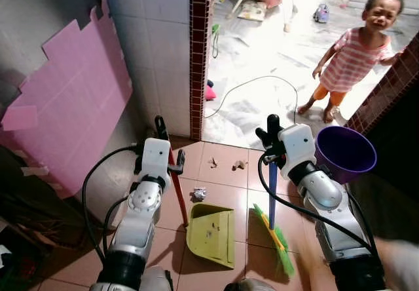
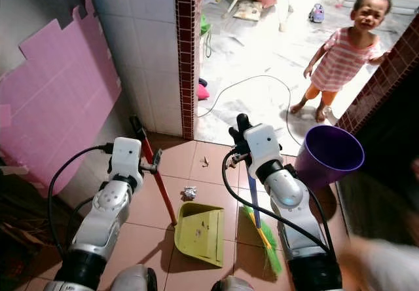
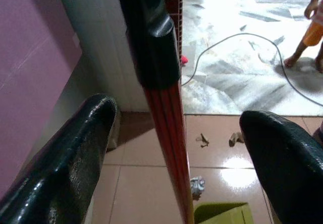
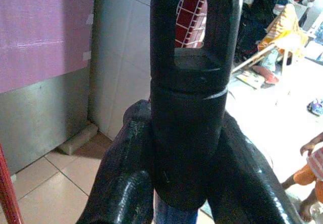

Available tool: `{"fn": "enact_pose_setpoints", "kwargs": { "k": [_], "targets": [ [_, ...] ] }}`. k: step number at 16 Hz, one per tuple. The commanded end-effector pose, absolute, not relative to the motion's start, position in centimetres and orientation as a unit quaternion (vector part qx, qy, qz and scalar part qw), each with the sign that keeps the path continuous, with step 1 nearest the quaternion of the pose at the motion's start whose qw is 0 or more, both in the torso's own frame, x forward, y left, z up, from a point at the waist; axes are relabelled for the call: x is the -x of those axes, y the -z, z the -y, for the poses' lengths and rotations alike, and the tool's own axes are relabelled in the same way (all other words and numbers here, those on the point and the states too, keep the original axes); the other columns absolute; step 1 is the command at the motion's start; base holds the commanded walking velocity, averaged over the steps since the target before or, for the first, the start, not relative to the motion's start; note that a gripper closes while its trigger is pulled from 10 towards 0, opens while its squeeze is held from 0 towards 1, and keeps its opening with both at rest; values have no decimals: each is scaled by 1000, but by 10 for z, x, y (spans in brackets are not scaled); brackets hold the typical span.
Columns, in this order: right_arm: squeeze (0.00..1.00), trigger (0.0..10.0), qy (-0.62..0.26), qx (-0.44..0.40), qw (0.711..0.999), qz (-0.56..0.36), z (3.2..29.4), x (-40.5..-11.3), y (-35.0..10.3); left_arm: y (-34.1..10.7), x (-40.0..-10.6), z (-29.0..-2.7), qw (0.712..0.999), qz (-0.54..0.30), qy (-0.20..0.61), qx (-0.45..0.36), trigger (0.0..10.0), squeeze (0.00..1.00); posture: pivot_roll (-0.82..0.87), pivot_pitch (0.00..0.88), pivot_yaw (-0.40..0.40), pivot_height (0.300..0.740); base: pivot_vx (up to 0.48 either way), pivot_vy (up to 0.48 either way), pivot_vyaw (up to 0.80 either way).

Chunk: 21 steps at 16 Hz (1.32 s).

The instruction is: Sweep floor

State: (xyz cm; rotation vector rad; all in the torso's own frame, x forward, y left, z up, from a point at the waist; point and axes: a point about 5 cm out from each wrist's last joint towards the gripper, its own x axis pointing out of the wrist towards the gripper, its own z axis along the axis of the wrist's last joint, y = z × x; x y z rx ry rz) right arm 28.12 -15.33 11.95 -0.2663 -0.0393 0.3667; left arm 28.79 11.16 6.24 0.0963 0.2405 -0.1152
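A yellow-green dustpan (image 1: 211, 233) rests on the terracotta tiles, its long red handle (image 1: 178, 193) with a black top rising between the fingers of my left gripper (image 3: 179, 110). Those fingers stand wide apart, clear of the handle on both sides. My right gripper (image 1: 270, 134) is shut on the black cap of a broom's blue shaft (image 1: 272, 199). The broom's green bristles (image 1: 281, 252) touch the floor right of the dustpan. A crumpled paper scrap (image 1: 199, 193) lies just beyond the dustpan, with small bits of debris (image 1: 239, 165) further on.
A purple bucket (image 1: 345, 153) stands close to my right arm. A child (image 1: 357, 55) stands on the bright marble floor beyond, near a cable (image 1: 262, 81). A brick-edged tiled wall (image 1: 200, 55) and a pink foam board (image 1: 72, 101) close off the left.
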Motion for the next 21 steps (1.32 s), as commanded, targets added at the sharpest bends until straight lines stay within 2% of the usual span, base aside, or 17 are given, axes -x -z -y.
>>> {"fn": "enact_pose_setpoints", "kwargs": {
  "k": [1,13,14,15,16,21],
  "targets": [
    [0,10000,-183,149,971,45,154,-282,-133,-62,-291,-111,990,-118,60,-46,10000,0,-113,0,-73,740,0,0,0],
    [0,10000,-184,159,969,41,159,-280,-135,-64,-320,-112,993,-80,81,-33,10000,0,-147,0,-86,740,0,0,0],
    [0,10000,-184,159,969,40,159,-280,-135,-65,-321,-111,993,-76,84,-29,9725,0,-149,0,-86,740,0,0,0],
    [0,10000,-184,159,969,40,159,-280,-135,-64,-322,-111,993,-75,85,-25,1804,0,-149,0,-86,740,0,0,0],
    [0,10000,-183,159,969,41,159,-280,-136,-64,-323,-110,993,-72,90,-22,0,0,-150,0,-86,740,0,0,0],
    [0,10000,-185,159,969,39,158,-280,-136,-65,-326,-111,994,-61,86,-20,0,0,-150,0,-87,740,0,0,0]
  ]
}}
